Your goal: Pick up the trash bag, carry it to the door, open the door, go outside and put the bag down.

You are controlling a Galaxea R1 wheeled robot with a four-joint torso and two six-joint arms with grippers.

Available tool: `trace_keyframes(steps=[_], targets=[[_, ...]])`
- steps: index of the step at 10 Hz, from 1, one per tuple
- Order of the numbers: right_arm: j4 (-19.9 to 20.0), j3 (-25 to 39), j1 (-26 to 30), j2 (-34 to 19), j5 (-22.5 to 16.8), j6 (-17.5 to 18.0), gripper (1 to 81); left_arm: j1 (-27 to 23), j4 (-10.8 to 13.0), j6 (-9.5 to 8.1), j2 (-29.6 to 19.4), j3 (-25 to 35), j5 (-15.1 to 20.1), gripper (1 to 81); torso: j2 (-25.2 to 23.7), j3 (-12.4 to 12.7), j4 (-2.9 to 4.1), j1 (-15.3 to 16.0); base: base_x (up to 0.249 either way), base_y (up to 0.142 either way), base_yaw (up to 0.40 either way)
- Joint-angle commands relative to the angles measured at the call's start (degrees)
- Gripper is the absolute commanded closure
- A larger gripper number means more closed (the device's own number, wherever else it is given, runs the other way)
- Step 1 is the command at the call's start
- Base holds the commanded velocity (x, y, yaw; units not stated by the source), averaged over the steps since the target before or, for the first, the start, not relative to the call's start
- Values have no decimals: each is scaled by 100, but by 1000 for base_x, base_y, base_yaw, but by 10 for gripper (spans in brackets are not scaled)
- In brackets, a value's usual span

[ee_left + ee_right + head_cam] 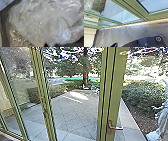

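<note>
At left, bag: clear, crumpled trash bag bunched close under the left wrist camera; likely carried by the left arm.
Bag long axis: none clear, loose plastic folds.
Left gripper: state cannot be told; nor can actual contact with the bag.
Glass panels, left: tall panes in green frames, paved yard beyond them.
Tree, mid: trunk past the far edge of the yard.
Door, right of centre: wide green upright, looks closed against the frame beside it.
Door handle: metal lever low on that upright, lever roughly level, pointing right.
Key relation: handle lies ahead and to the robot's right; right arm judged nearer, bag on the left side.
Right gripper: state cannot be told, no contact with the handle to be seen.
Floor: grey indoor floor runs up to the foot of the green frames.
Bushes, right: green hedge beside the paving.
Pale shape, far right: crinkly, whitish, cannot tell what.
Progress: bag apparently at the door, robot indoors; opening looks like the step in hand.
</note>
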Motion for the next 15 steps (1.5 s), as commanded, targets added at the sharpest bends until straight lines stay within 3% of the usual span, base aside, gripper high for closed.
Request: trace_keyframes(steps=[1, 4, 6, 10, 12, 15], targets=[[635, 313, 1506, -718, -1150, 35, 10, -340, -21, 3, 19, -11, 424, 811, 0, 0, 0, 0, 0, 0, 0], [1153, 68, 2727, -710, -2228, 78, 10, -340, -30, -6, 36, -20, 424, 811, 0, 0, 0, 0, 0, 0, 0], [1233, -65, 3318, -718, -2634, 332, 10, -340, -30, -15, 54, -11, 424, 811, 2, 0, 0, 0, 0, 0, 0], [1198, -179, 4170, -622, -2898, 1607, 10, -331, -47, -15, 81, -29, 424, 811, 2, 0, 0, 0, 0, 0, 0], [1162, -493, 4566, -456, -3292, 2211, 10, -339, -47, -23, 98, -29, 415, 811, 2, -2, 0, 0, 0, 0, 0], [1136, -926, 5120, -33, -3813, 2830, 10, -340, -47, -24, 116, -81, 415, 811, 2, -2, 0, 0, 0, 0, 0]])
